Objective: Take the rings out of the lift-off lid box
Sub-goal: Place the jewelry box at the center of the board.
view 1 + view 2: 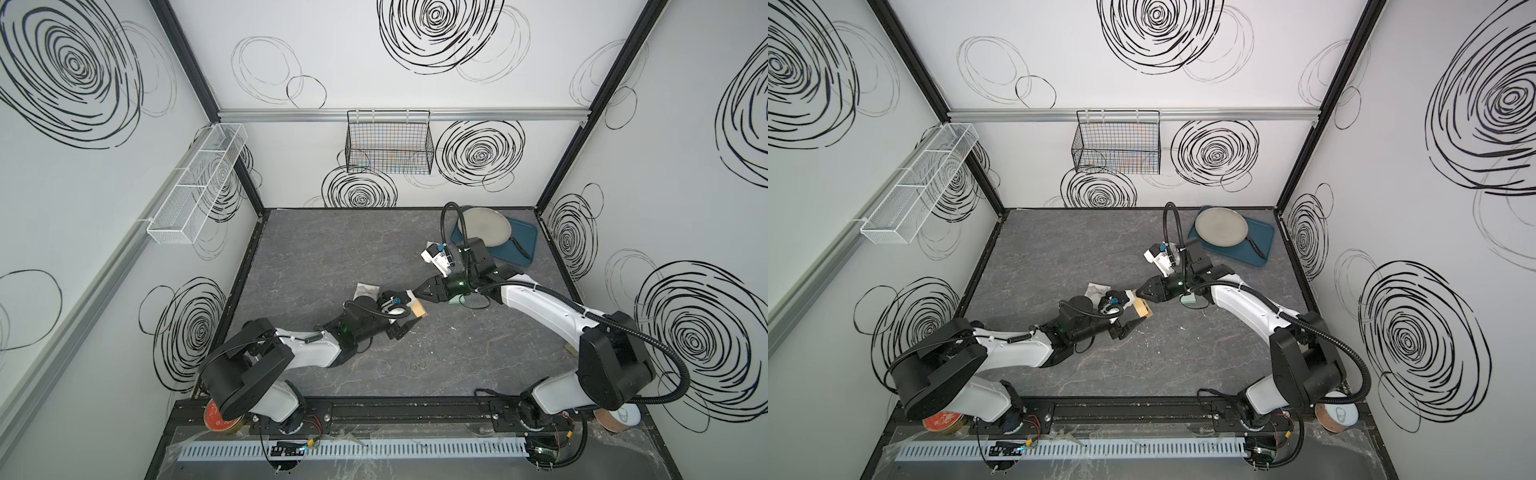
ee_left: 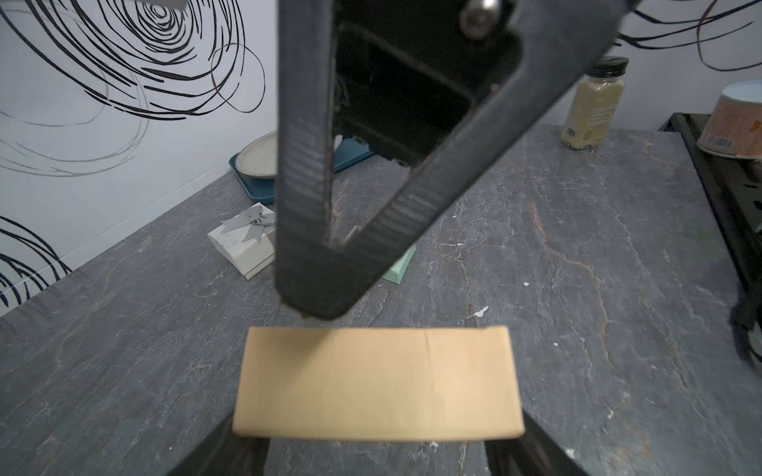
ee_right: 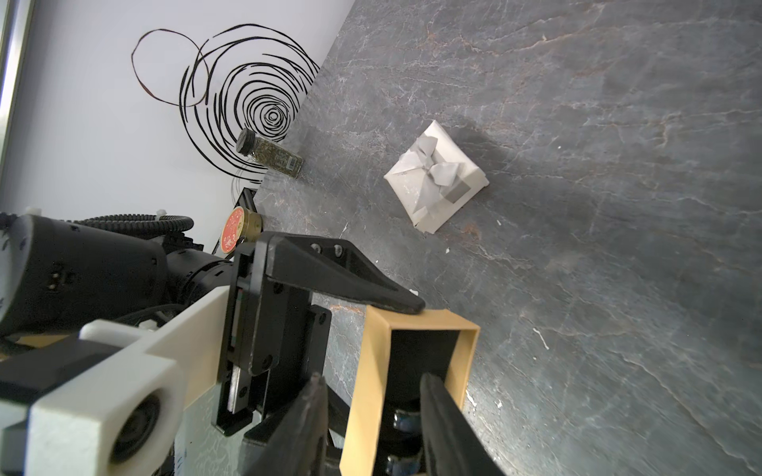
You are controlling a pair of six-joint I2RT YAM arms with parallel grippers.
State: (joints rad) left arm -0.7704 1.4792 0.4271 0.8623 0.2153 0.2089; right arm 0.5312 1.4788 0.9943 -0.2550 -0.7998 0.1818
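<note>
Left gripper [image 1: 409, 311], just beyond a few tiny thin rings [image 1: 417, 365] lying loose near the front edge of the surface [image 1: 311, 257], clamps the tan cardboard box [image 2: 371, 379], tipped sideways mid-surface. Right gripper [image 1: 419, 293] straddles one box wall, jaws partly closed; whether it pinches is unclear. Beyond sits a white gift box with grey bow [image 3: 437, 181]; a blue tray [image 1: 525, 245] fills the far right corner.

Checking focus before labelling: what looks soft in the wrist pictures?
Left wrist view: the tan box up close is blurred, the far spice jar sharper. Right wrist view: the bowed gift box is crisp, the near camera housing soft.
</note>
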